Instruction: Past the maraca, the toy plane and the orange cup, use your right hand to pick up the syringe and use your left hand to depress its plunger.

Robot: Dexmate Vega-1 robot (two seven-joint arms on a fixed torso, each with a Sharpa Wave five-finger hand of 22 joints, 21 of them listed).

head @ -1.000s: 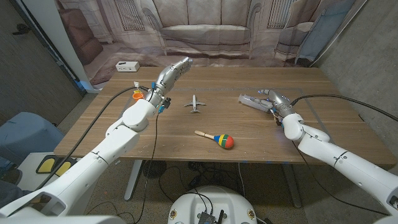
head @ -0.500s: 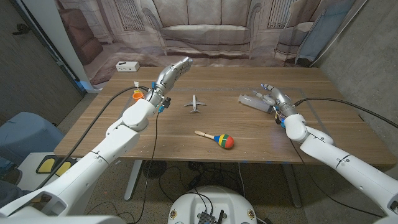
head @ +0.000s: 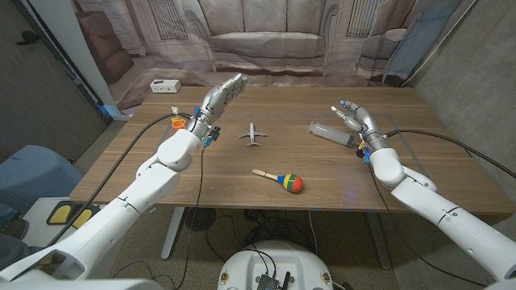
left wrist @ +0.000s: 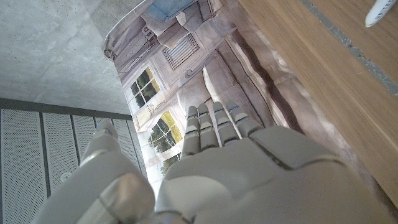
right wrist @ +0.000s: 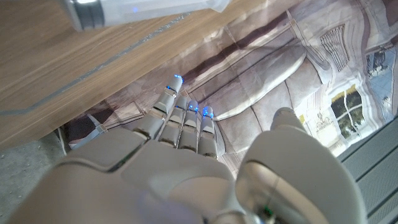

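The clear syringe (head: 327, 132) lies on the table at the right; part of it (right wrist: 144, 9) also appears in the right wrist view. My right hand (head: 355, 120) is raised just to the right of the syringe, fingers spread and pointing up, holding nothing. My right hand (right wrist: 186, 158) is apart from the barrel. The white toy plane (head: 253, 134) sits mid-table, and the striped maraca (head: 281, 180) lies nearer the front edge. The orange cup (head: 178, 123) stands at the left beside my left forearm. My left hand (head: 222, 93) hovers over the back left with its fingers (left wrist: 214, 124) straight and empty.
A white power strip (head: 164, 84) lies at the table's back left corner. A printed backdrop of a sofa (head: 266, 40) hangs behind the table. Black cables run along both arms. Bare wood (head: 419, 173) lies to the right of the syringe.
My right hand has lifted off the syringe with its fingers spreading. The syringe stays on the table. The left arm has not moved.
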